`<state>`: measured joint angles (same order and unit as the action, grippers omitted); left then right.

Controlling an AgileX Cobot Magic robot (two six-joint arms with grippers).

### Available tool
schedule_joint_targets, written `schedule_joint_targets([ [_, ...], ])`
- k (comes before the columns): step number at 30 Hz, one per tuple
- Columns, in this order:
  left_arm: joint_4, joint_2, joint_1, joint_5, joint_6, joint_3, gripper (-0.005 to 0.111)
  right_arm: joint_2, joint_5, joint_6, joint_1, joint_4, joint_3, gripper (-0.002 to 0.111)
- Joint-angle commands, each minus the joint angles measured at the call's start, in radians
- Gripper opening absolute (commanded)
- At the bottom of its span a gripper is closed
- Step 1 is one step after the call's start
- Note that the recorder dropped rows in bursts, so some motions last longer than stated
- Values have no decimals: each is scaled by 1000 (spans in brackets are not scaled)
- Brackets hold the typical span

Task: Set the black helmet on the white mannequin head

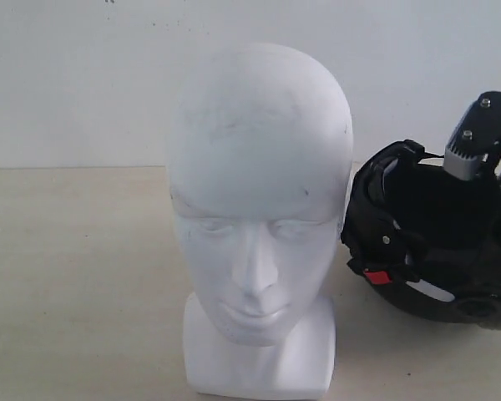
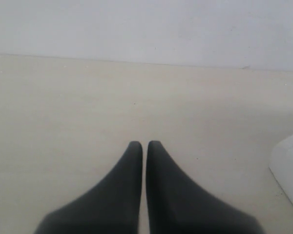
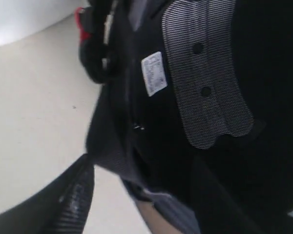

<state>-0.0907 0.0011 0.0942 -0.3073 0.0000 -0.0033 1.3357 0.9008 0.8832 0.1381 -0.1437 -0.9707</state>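
The pale desk [image 1: 67,276] carries everything. The head [image 1: 259,209] stands upright on its base near the middle, facing the exterior camera, and its crown is bare. The helmet [image 1: 434,242] lies on the desk just beside the head, on the right arm's side, tipped so that its padded hollow shows. It is not lifted. Whether it touches the head I cannot tell.

The right claw [image 3: 141,187] reaches down into the helmet. Its jaws stand wide, one finger outside the shell and the other seemingly within the lining, astride the rim. I see no squeeze on it, so I judge it released. The left claw [image 2: 144,146] is clenched on nothing, with its tips pressed together low over bare desk, near the corner of the head's base. The small red buckle [image 1: 377,276] hangs at the helmet's near edge.

So the task is barely begun. Gripping, lifting, turning the helmet over and lowering it onto the head are all left.
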Motion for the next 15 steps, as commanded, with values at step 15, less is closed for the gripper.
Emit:
schedule_joint_targets([
  [15,1,-1,-4,1,-8,3,4,3,-194,44,1,67,113,56],
])
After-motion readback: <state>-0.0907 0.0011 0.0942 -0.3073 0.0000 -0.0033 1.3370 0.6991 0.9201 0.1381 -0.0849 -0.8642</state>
